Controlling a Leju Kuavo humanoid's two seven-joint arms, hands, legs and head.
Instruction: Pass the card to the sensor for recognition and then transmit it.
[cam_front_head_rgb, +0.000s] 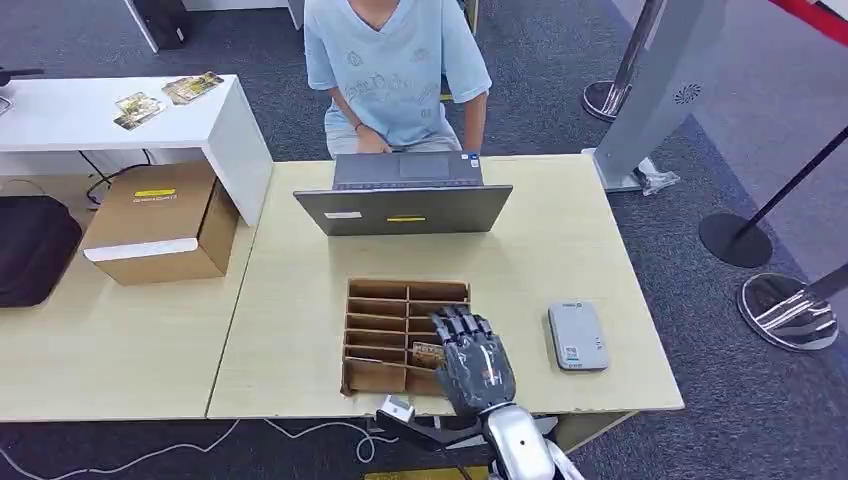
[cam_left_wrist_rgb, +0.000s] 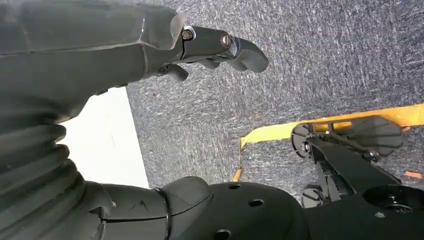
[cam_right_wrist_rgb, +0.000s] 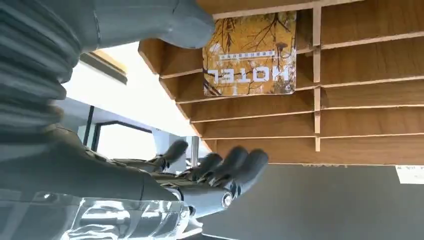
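Right hand (cam_front_head_rgb: 472, 360) is over the right side of the slotted wooden tray (cam_front_head_rgb: 375, 330) at the near edge of the counter (cam_front_head_rgb: 290, 280), palm down, fingers apart and holding nothing. The card (cam_front_head_rgb: 428, 352), yellow with "HOTEL" printed on it, lies in a slot of the right column, partly covered by the hand in the head view. In the right wrist view the card (cam_right_wrist_rgb: 249, 54) sits across a slot divider, the thumb (cam_right_wrist_rgb: 187, 22) just beside one corner and the other fingers (cam_right_wrist_rgb: 235, 162) spread out well clear of it; contact between thumb and card cannot be told. The tray's (cam_right_wrist_rgb: 370, 75) other slots within view are bare wood. The sensor (cam_front_head_rgb: 577, 336), a flat grey box, lies on the counter just right of the hand, apart from the tray. An open laptop (cam_front_head_rgb: 405, 208) stands beyond the tray, with a person (cam_front_head_rgb: 395, 70) in a light blue shirt seated behind it. Left hand (cam_left_wrist_rgb: 150, 45) hangs over grey carpet (cam_left_wrist_rgb: 300, 75), fingers loosely extended and nothing in it. A cardboard box (cam_front_head_rgb: 160, 225) sits on the adjoining counter to the left.
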